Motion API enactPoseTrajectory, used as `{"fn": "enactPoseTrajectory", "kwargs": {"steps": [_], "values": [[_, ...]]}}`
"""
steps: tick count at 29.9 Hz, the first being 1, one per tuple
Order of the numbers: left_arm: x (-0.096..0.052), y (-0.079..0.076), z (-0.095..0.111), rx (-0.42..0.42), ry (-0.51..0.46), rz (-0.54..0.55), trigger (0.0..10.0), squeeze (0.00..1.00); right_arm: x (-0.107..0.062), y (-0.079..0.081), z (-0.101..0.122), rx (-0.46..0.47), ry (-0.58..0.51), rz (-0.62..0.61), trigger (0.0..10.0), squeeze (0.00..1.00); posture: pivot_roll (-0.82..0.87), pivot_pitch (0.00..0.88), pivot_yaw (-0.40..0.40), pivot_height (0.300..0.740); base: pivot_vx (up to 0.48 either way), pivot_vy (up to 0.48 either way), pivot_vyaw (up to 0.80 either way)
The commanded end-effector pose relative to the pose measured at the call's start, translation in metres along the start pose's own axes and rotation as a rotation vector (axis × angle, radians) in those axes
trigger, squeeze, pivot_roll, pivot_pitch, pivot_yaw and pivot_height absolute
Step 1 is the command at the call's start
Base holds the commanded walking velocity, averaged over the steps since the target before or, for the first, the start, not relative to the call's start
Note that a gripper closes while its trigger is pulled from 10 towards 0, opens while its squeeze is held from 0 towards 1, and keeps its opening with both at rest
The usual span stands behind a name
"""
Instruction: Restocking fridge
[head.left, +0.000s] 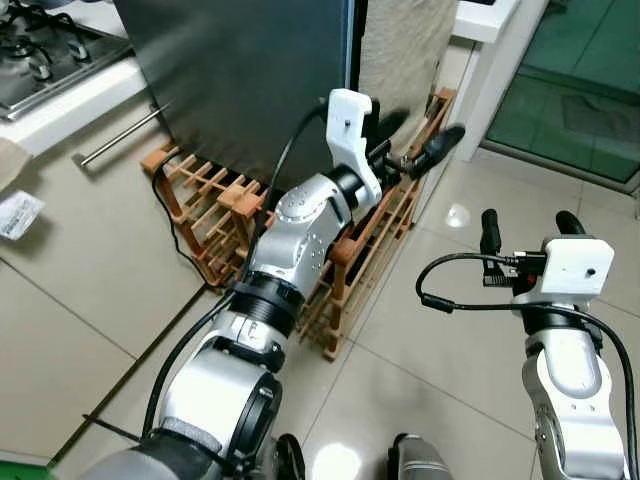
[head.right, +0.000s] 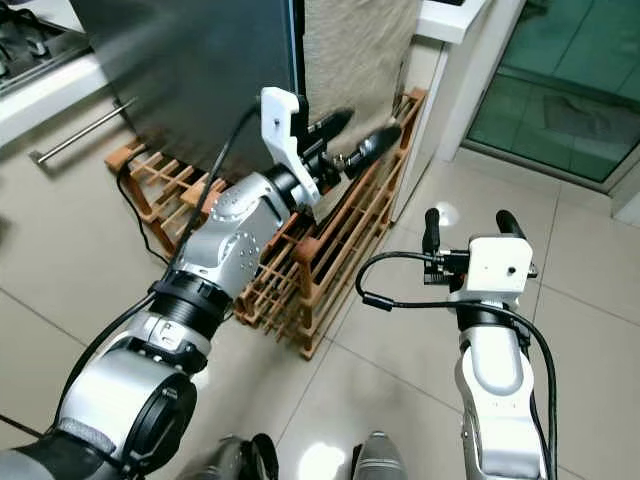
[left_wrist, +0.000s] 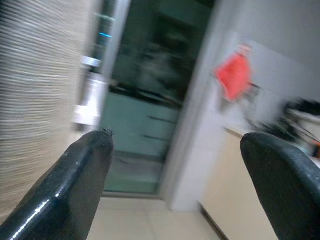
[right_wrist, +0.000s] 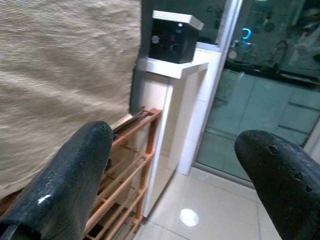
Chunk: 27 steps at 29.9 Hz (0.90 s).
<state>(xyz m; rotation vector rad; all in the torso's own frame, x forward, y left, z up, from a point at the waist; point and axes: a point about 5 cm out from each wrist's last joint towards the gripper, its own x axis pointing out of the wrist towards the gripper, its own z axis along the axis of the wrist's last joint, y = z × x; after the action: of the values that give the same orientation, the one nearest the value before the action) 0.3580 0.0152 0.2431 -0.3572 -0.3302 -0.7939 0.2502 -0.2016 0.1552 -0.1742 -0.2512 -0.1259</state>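
The dark fridge door (head.left: 250, 70) stands shut at the back, a beige textured cloth hanging beside it. My left gripper (head.left: 415, 140) is raised in front of the fridge's right edge, fingers open and empty, over the wooden rack (head.left: 350, 250). In the left wrist view both black fingers (left_wrist: 75, 190) are spread with blurred room behind. My right gripper (head.left: 528, 228) is held lower to the right over the tiled floor, open, with nothing between its fingers (right_wrist: 65, 180).
A wooden slatted rack (head.right: 310, 270) leans by the fridge with a black cable beside it. A stove top (head.left: 40, 55) and counter lie at the far left. A white shelf with a black box (right_wrist: 172, 37) stands by a glass door (head.left: 580, 90). Tiled floor lies open to the right.
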Motion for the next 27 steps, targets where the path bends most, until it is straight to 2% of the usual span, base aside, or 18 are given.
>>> {"fn": "enactPoseTrajectory", "kwargs": {"steps": [1,3,4,7,9,12,13,15,16,17,20,22,27], "values": [[-0.008,-0.008,-0.023,-0.11,0.01,0.102,10.0,0.0,0.002,-0.002,0.004,-0.003,-0.014,-0.011,10.0,0.0,-0.27,0.128,0.087,0.723,0.0,0.0,0.0],[-0.021,0.016,-0.015,-0.043,-0.005,0.239,10.0,0.0,0.004,-0.002,0.003,-0.002,-0.015,-0.008,10.0,0.0,-0.26,0.118,0.086,0.723,0.0,0.0,0.0],[-0.021,0.016,-0.015,-0.043,-0.005,0.239,10.0,0.0,0.004,-0.002,0.003,-0.002,-0.015,-0.008,10.0,0.0,-0.26,0.118,0.086,0.723,0.0,0.0,0.0],[-0.045,0.051,-0.002,0.081,-0.002,0.446,10.0,0.0,0.012,0.0,-0.002,0.009,-0.012,-0.015,10.0,0.0,-0.23,0.089,0.092,0.723,0.0,0.0,0.0],[-0.046,0.052,-0.001,0.095,-0.001,0.457,10.0,0.0,0.013,0.0,-0.002,0.01,-0.012,-0.016,10.0,0.0,-0.23,0.089,0.092,0.723,0.0,0.0,0.0],[-0.052,0.059,-0.003,0.198,0.035,0.506,10.0,0.0,0.023,0.0,-0.001,0.016,-0.025,-0.029,10.0,0.0,-0.23,0.064,0.094,0.723,0.0,0.0,0.0],[-0.052,0.059,-0.003,0.198,0.035,0.506,10.0,0.0,0.023,0.0,-0.001,0.016,-0.025,-0.029,10.0,0.0,-0.23,0.064,0.094,0.723,0.0,0.0,0.0],[-0.059,0.064,0.0,0.274,0.038,0.53,10.0,0.0,0.032,-0.002,0.006,0.013,-0.06,-0.039,10.0,0.0,-0.23,0.043,0.099,0.723,0.0,0.0,0.0],[-0.059,0.064,0.0,0.274,0.038,0.53,10.0,0.0,0.032,-0.002,0.006,0.013,-0.06,-0.039,10.0,0.0,-0.23,0.043,0.099,0.723,0.0,0.0,0.0],[-0.071,0.069,0.006,0.313,0.026,0.554,10.0,0.0,0.038,-0.003,0.011,0.018,-0.089,-0.049,10.0,0.0,-0.23,0.028,0.096,0.723,0.0,0.0,0.0],[-0.08,0.067,0.011,0.325,0.007,0.572,10.0,0.0,0.042,-0.001,0.014,0.007,-0.111,-0.04,10.0,0.0,-0.21,0.004,0.086,0.723,0.0,0.0,0.0],[-0.079,0.059,0.016,0.375,-0.019,0.569,10.0,0.0,0.047,0.003,0.015,0.011,-0.124,-0.028,10.0,0.0,-0.19,0.0,0.076,0.723,0.0,0.0,0.0],[-0.076,0.059,0.014,0.338,-0.022,0.563,10.0,0.0,0.051,0.009,0.014,0.024,-0.125,-0.012,10.0,0.0,-0.18,0.0,0.067,0.723,0.0,0.0,0.0]]}}
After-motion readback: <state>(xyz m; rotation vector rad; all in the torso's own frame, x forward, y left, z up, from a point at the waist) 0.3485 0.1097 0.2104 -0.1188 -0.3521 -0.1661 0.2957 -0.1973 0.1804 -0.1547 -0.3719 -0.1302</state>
